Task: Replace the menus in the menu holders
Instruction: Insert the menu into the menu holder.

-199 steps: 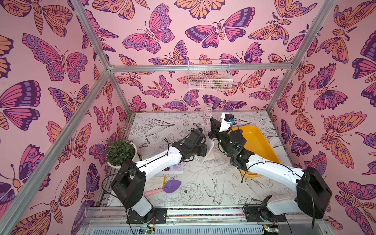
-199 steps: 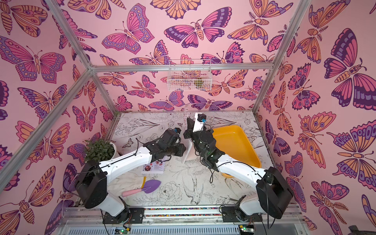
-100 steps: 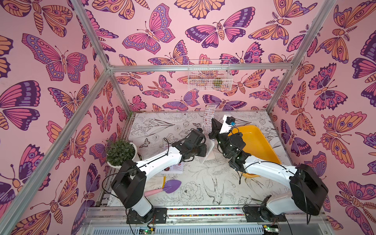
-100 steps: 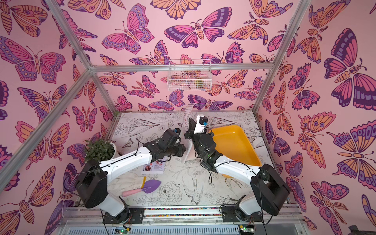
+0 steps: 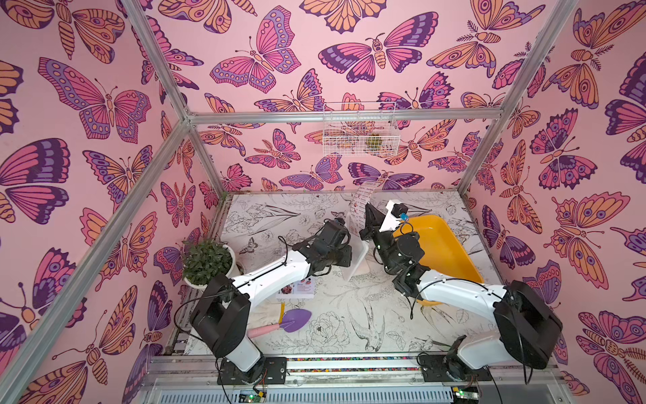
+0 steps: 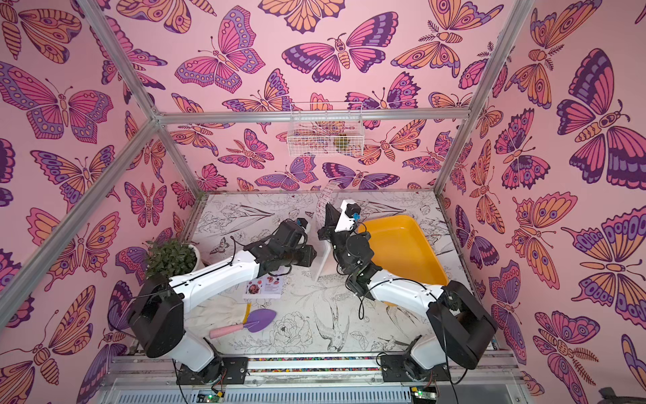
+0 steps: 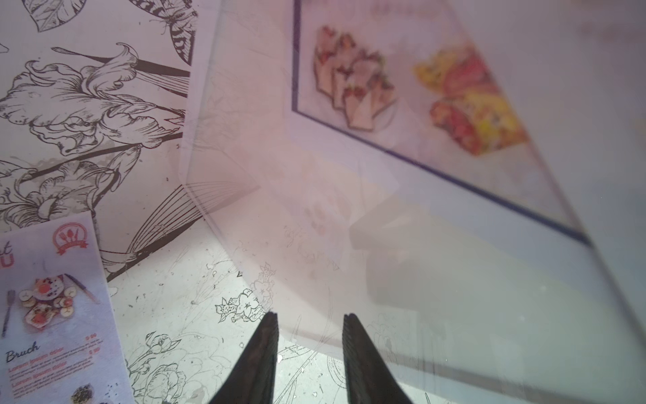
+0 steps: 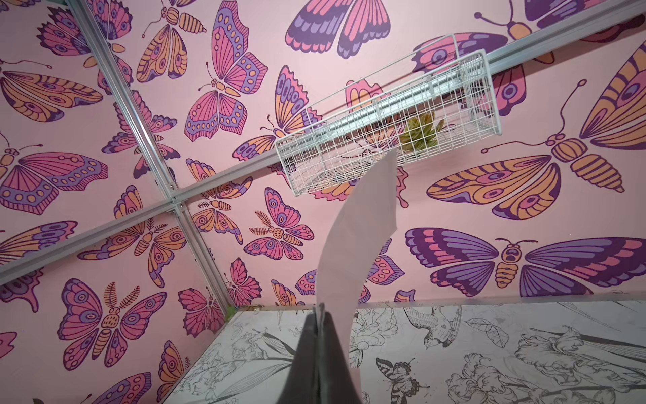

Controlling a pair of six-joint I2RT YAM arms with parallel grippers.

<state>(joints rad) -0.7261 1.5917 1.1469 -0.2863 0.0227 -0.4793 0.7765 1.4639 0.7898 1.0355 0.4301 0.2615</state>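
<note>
menu (image 5: 362, 201) bent and tilted further, right arm shifted inward

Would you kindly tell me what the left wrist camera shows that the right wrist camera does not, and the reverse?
Only the left wrist view: the left gripper, its fingers astride the lower edge of the clear stand (whether they pinch it I cannot tell), food photos seen through the stand, and a printed menu lying flat.
Only the right wrist view: the right gripper shut on a curling paper sheet, the wire basket and the butterfly wall.
Both: the flower-print table cover.
</note>
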